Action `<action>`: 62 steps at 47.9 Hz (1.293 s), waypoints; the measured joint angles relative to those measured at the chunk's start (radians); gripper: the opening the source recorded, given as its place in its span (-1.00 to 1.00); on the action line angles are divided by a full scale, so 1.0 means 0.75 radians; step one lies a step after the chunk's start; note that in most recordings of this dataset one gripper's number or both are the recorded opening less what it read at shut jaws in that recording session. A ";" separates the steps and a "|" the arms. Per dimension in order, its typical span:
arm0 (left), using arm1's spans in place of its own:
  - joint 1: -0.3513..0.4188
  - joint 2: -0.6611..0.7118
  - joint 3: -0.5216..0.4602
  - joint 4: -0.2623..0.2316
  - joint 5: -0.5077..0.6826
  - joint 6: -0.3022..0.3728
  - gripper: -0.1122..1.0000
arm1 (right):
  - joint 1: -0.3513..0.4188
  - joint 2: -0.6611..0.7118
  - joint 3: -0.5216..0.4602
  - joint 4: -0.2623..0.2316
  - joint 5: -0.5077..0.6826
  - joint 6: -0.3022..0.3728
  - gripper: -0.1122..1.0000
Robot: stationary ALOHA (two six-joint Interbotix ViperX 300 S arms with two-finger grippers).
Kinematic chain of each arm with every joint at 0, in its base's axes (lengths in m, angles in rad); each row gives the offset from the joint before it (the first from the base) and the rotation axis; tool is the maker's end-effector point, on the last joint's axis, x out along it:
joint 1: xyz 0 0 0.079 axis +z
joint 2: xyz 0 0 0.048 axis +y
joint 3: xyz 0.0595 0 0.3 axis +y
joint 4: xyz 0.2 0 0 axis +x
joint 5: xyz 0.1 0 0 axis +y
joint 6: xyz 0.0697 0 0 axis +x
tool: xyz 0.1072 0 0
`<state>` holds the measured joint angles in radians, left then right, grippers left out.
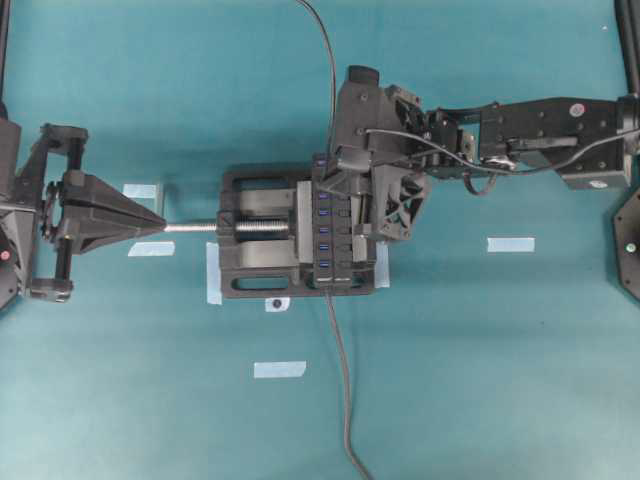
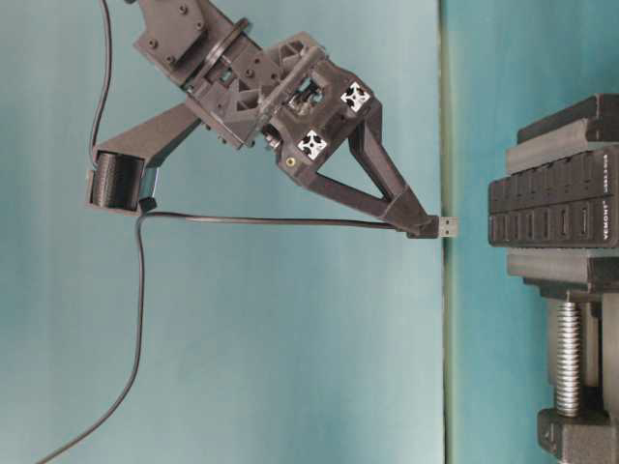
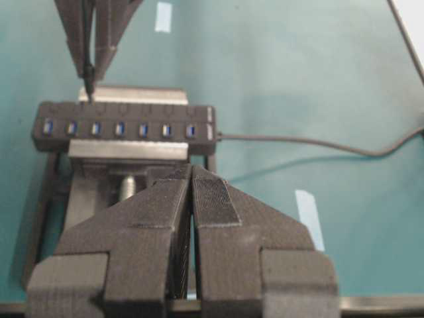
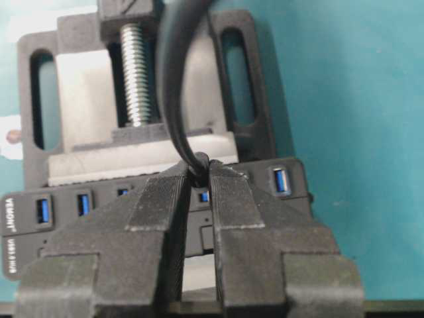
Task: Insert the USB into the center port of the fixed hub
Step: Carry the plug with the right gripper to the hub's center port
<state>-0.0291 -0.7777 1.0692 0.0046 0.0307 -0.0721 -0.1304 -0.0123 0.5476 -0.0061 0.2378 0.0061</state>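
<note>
Ribbed hand (image 4: 196, 173) pinching rectangular USB (image 2: 446, 227)

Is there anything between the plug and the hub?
No. In the table-level view, only bare teal backdrop shows between the USB in the right gripper and the hub.

USB (image 2: 437, 227): small black plug, silver metal tip, thin dark-grey cable trailing behind; held level in table-level view, tip aimed at fixed hub (image 2: 551, 205), clear gap between. Fixed hub: long black strip clamped in vise, seven blue ports. Center port (image 3: 120, 129) unoccupied.
</note>
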 measured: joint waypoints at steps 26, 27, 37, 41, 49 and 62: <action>0.000 0.004 0.000 0.000 0.000 0.000 -0.80 | 0.043 0.041 0.006 0.016 -0.039 0.004 -0.64; 0.000 0.006 0.000 -0.002 0.000 -0.002 -0.80 | 0.043 0.043 0.006 0.016 -0.039 0.004 -0.64; 0.000 0.006 0.000 -0.002 0.000 -0.002 -0.80 | 0.045 0.055 0.008 0.016 -0.041 0.004 -0.64; 0.000 0.006 0.000 -0.002 0.000 -0.004 -0.80 | 0.045 0.055 0.016 0.016 -0.043 0.004 -0.64; 0.000 0.006 0.000 0.000 0.000 -0.035 -0.80 | 0.045 0.057 0.033 0.014 -0.043 0.004 -0.64; 0.000 0.006 0.002 0.000 -0.002 -0.043 -0.80 | 0.045 0.063 0.049 0.014 -0.090 0.004 -0.64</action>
<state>-0.0291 -0.7731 1.0707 0.0046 0.0291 -0.1043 -0.0966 0.0353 0.5844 0.0046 0.1703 0.0092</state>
